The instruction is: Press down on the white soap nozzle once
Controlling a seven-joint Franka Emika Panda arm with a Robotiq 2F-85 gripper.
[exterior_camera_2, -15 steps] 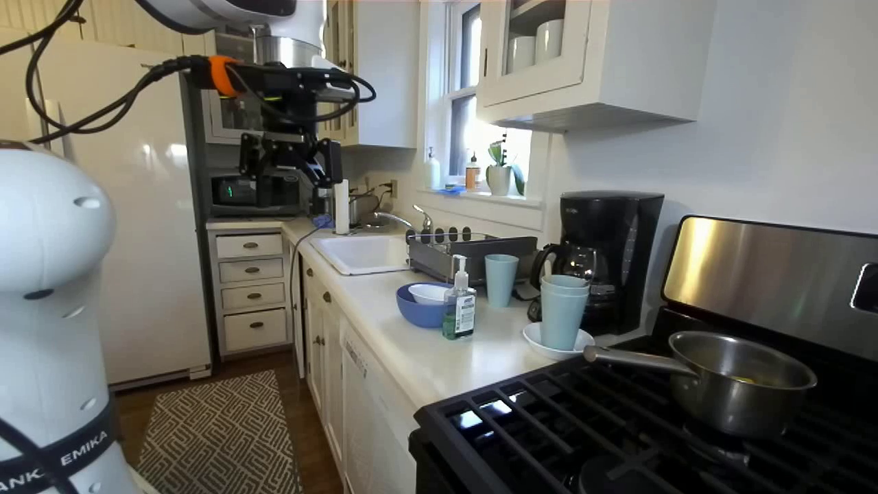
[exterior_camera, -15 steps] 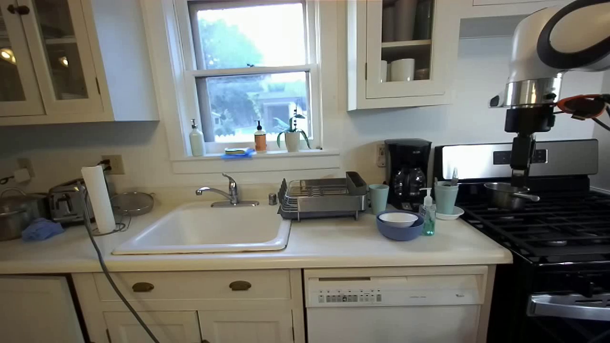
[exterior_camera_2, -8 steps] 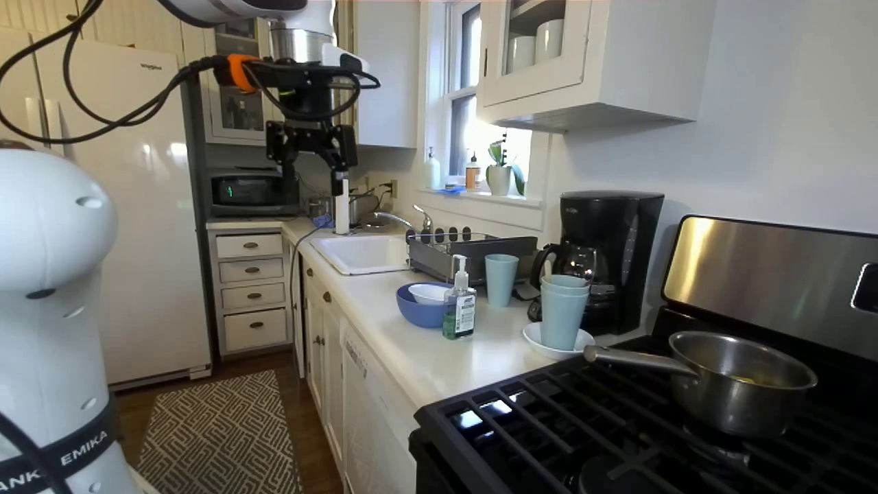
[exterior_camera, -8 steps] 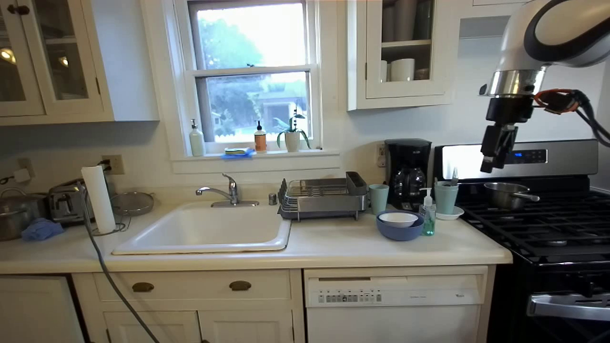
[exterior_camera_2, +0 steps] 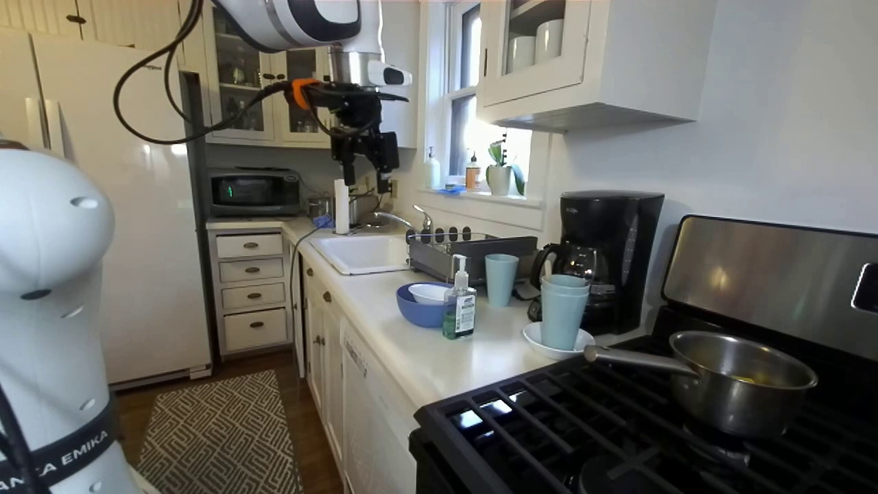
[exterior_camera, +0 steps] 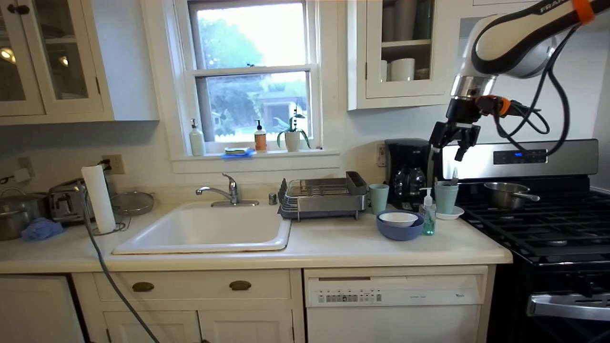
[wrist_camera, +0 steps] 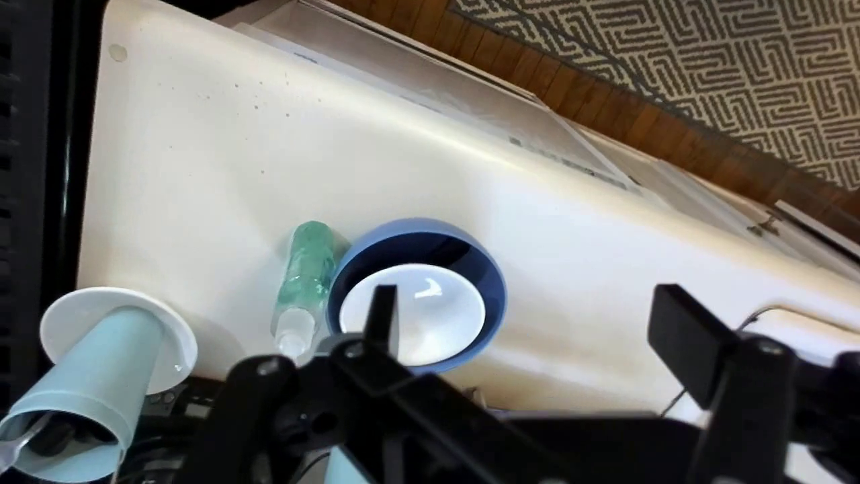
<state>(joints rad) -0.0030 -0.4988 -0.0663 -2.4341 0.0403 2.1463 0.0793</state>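
Note:
The white soap nozzle [exterior_camera: 427, 193] tops a clear bottle [exterior_camera: 429, 223] with green liquid, upright on the counter beside the blue bowl. The nozzle [exterior_camera_2: 460, 264] stands upright with its spout to one side. In the wrist view the nozzle [wrist_camera: 294, 339] and bottle [wrist_camera: 309, 259] are left of the gripper's gap, the nozzle's near end close to the left finger linkage. My gripper [exterior_camera: 447, 151] is open and empty, tilted, well above the counter. In an exterior view it appears above and slightly right of the nozzle. The gripper also shows in the wrist view [wrist_camera: 527, 296], fingers wide apart.
A blue bowl [exterior_camera: 399, 233] holding a white bowl [exterior_camera: 398, 218] touches or nearly touches the bottle. Light-blue cups [exterior_camera_2: 564, 315], a black coffee maker [exterior_camera_2: 610, 254], a dish rack [exterior_camera: 329, 195] and a pot [exterior_camera_2: 744, 384] on the stove stand near. An upper cabinet [exterior_camera_2: 590, 62] overhangs.
My gripper has moved from above the stove toward the counter, leftward in an exterior view, and has turned and tilted. Its fingers now show spread there. The bottle and bowls have not moved.

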